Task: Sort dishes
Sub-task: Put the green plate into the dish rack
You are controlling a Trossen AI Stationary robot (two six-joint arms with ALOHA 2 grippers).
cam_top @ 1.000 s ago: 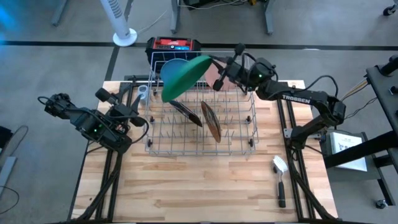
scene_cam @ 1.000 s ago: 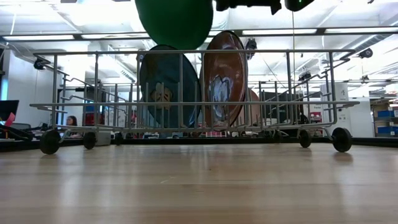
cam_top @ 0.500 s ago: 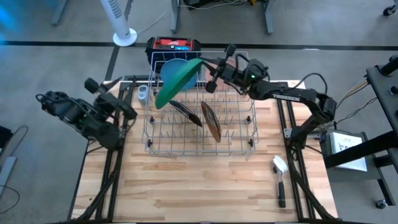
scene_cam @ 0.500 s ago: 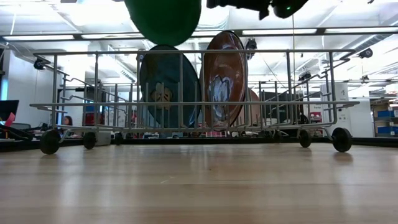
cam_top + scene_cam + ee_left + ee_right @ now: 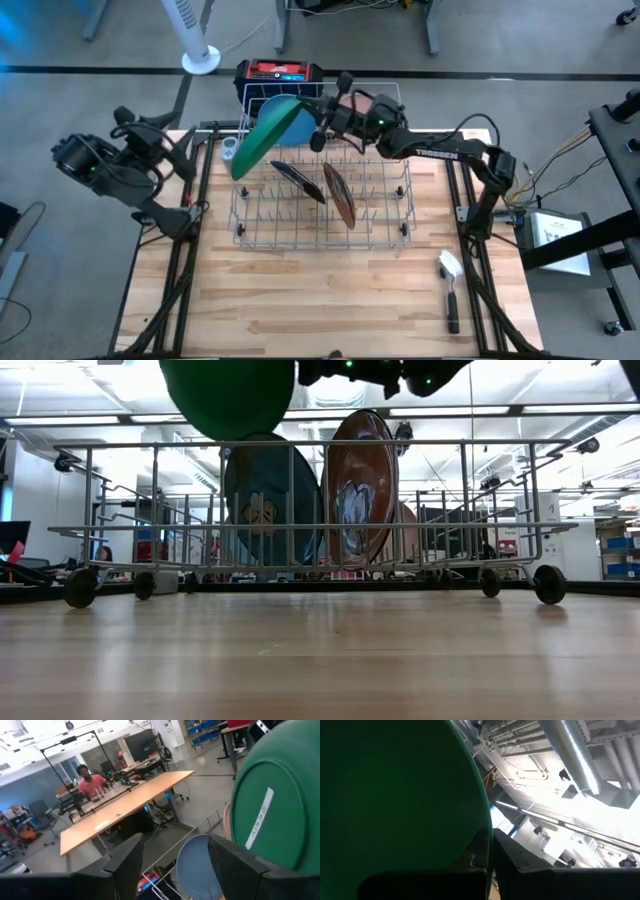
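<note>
- Seen only from the left wrist: white label strip on the large round green plate (image 5: 272, 810).
- Right gripper (image 5: 322, 128) pinched plate's rim, held above grey wire rack (image 5: 400, 215).
- Left gripper (image 5: 180, 160) spread, empty.

The green plate (image 5: 228, 395) is cut off at twelve o'clock in the low view. The pale pink plate (image 5: 362, 103) hides mostly behind the right arm (image 5: 440, 150).
</note>
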